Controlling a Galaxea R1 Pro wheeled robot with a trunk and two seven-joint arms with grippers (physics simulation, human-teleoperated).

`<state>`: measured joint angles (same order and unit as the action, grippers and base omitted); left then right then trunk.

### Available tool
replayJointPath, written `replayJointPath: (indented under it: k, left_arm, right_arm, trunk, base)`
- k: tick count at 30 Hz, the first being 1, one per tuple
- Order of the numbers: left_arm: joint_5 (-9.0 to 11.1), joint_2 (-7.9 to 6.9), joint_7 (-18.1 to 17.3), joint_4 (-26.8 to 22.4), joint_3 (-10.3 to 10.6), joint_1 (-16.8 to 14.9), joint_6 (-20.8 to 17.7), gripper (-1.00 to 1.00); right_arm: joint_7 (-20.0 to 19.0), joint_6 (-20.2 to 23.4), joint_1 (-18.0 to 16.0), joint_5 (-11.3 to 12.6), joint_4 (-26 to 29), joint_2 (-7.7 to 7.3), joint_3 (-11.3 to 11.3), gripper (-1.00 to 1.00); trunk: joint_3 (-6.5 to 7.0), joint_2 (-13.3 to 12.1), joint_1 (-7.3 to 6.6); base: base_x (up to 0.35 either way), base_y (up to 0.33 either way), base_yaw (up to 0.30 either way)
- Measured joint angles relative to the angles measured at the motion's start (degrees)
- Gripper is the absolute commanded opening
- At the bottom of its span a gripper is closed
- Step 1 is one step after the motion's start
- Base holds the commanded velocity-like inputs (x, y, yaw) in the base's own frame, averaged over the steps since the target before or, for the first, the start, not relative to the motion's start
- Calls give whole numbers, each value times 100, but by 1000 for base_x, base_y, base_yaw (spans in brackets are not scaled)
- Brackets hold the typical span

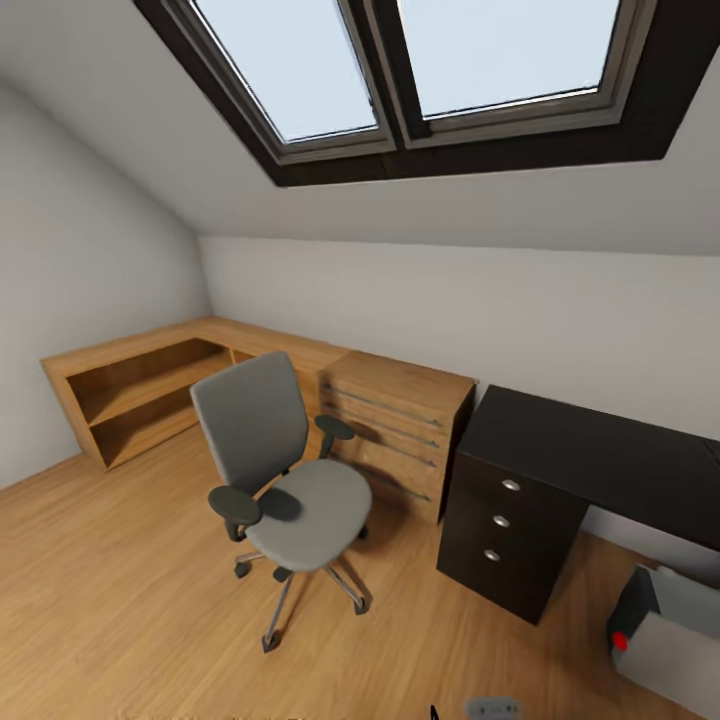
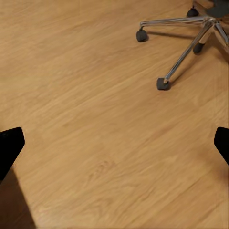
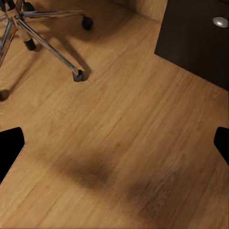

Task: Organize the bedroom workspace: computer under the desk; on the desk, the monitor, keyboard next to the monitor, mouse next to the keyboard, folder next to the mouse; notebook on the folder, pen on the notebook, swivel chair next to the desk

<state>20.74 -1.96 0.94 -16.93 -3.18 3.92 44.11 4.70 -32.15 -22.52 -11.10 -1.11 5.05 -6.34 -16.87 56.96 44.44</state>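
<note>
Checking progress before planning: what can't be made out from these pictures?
- Desk: its far end is cut off by the head view's right edge.
- Computer: cut by that view's corner.
- Swivel chair: both wrist views catch its chrome base, the seat cut off.
- Small grey object: cut by the head view's bottom edge, unidentifiable.

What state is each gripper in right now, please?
Left gripper: open, holding nothing, over the wooden floor.
Right gripper: open, holding nothing, over the floor near the desk.
</note>
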Motion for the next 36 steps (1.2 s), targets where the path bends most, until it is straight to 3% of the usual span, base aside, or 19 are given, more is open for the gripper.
replayJointPath:
  k: [11,27,36]
  left_arm:
    - [19,-34,-8,95,-28,0,12,100]
    - [21,-44,-15,261,-10,0,-11,100]
    - [20,-44,-21,271,-5,0,-68,100]
  right_arm:
    - [707,-26,0,-19,0,53,1,100]
    - [765,-27,0,-26,-2,62,7,100]
    - [762,-26,0,-24,-5,66,7,100]
  trunk:
    - [-6,0,0]
    - [-38,0,0]
    - [-54,0,0]
  base:
    - [0,0,279]
    - [0,0,260]
    - [0,0,74]
